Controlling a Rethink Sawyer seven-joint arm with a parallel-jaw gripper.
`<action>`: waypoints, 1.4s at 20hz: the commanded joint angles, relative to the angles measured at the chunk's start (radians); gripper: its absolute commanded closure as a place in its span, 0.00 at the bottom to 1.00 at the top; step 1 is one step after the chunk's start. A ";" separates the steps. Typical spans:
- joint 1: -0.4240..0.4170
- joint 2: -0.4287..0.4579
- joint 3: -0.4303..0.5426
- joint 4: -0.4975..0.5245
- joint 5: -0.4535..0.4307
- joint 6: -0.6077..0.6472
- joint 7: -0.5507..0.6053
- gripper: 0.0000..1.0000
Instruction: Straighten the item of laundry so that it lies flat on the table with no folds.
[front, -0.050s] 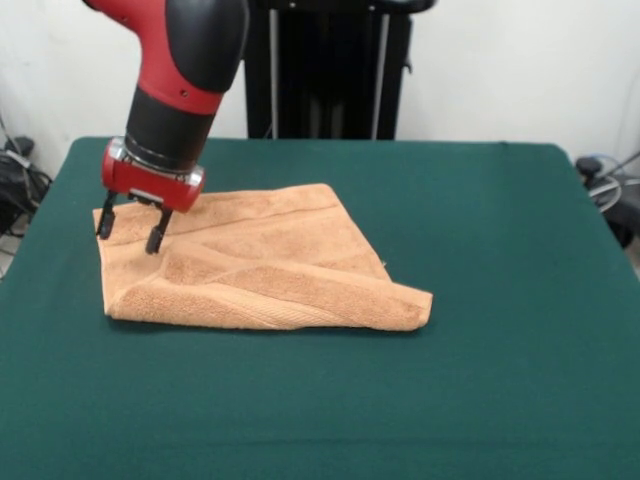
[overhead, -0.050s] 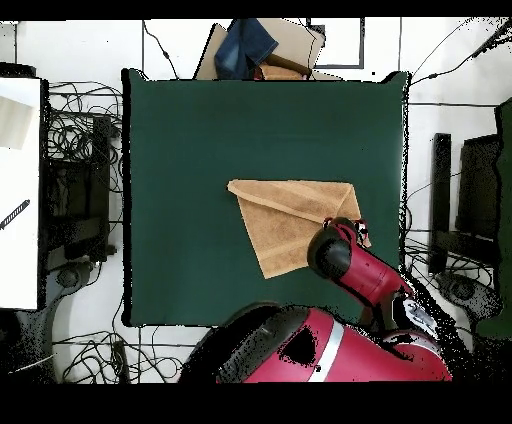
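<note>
At the left of the front view, the pincer (front, -0.050s: 131, 228) hangs from the red and black arm (front, -0.050s: 180, 70) with its 2 dark fingers (front, -0.050s: 156, 238) spread apart, released and grasping nothing; their tips sit at the towel's far left corner, 1 finger at the cloth's edge and the other on the cloth. Moving right, the peach-orange towel (front, -0.050s: 262, 265) lies on the dark green counter (front, -0.050s: 480, 380), left of the middle, not flat: a layer is folded over diagonally, leaving creases across it and a thick doubled edge along the near side that ends in a rounded corner at the right. Seen from overhead, the towel (overhead, -0.050s: 285, 218) forms a tapering shape near the counter's (overhead, -0.050s: 180, 140) centre, with the arm (overhead, -0.050s: 345, 260) covering 1 corner
</note>
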 joint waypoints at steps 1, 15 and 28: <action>0.003 0.000 0.105 0.075 -0.026 0.054 0.232 0.00; 0.044 0.088 0.103 0.067 0.001 -0.068 0.280 0.00; 0.063 0.080 0.106 0.091 0.031 -0.071 0.291 0.00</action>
